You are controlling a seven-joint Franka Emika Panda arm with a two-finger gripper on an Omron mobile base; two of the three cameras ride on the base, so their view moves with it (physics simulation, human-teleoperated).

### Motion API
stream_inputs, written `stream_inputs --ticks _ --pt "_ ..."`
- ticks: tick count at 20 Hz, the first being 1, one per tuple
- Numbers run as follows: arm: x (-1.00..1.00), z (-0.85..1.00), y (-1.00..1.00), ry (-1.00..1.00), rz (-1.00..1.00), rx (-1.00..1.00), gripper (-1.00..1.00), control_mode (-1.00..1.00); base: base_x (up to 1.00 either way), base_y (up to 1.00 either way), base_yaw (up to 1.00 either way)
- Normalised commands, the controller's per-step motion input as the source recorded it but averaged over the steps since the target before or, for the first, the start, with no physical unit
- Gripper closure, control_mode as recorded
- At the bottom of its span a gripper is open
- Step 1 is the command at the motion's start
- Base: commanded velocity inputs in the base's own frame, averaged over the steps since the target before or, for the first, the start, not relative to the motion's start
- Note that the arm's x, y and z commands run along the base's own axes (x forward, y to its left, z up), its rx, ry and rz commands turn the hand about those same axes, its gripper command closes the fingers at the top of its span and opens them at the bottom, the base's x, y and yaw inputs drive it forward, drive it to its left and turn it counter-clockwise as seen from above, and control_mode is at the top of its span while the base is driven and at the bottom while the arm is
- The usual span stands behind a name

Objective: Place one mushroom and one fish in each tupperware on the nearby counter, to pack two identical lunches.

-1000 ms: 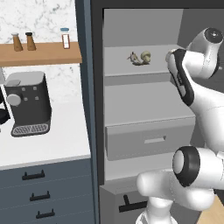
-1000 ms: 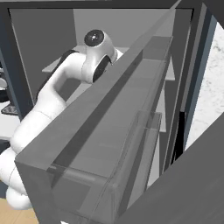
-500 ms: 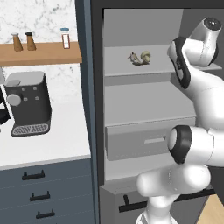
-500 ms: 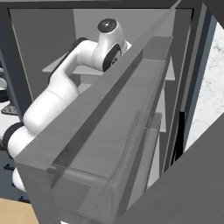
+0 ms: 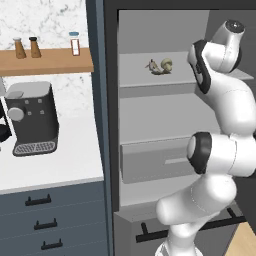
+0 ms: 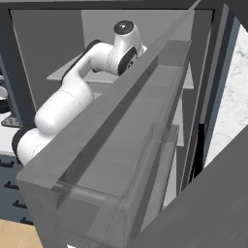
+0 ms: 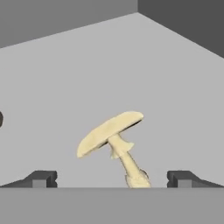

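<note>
Left base view: you see the arm (image 5: 220, 115) reaching into the open fridge, its wrist level with the upper shelf (image 5: 150, 82). A mushroom (image 5: 166, 64) and a small grey item just beside it, too small to identify, lie on that shelf. Left of the fridge, a coffee machine (image 5: 32, 117) stands on the counter (image 5: 65, 165).

Right base view: the fridge door (image 6: 126, 145) blocks most of your sight; the arm bends behind it toward the shelf.

Hand view: the gripper (image 7: 111, 178) has its fingers wide apart and holds nothing. A mushroom stands tilted between them, stem near the lower edge.

Step in hand, as judged: fetching the first mushroom. Next, you advance slightly and close on the stem.
</note>
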Motion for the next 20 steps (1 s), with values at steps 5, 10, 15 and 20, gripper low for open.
stream_inputs --ticks 5,10,15,20 --pt "0.41 -0.27 0.00 0.00 0.00 0.00 -1.00 -1.00 0.00 0.00 0.00" --pt "0.39 -0.02 -0.10 0.00 0.00 0.00 -1.00 -1.00 0.00 0.00 0.00" --pt "0.38 0.00 -0.25 0.00 0.00 0.00 -1.00 -1.00 0.00 0.00 0.00" --pt "0.03 -0.17 -0.17 0.00 0.00 0.00 -1.00 -1.00 0.00 0.00 0.00"
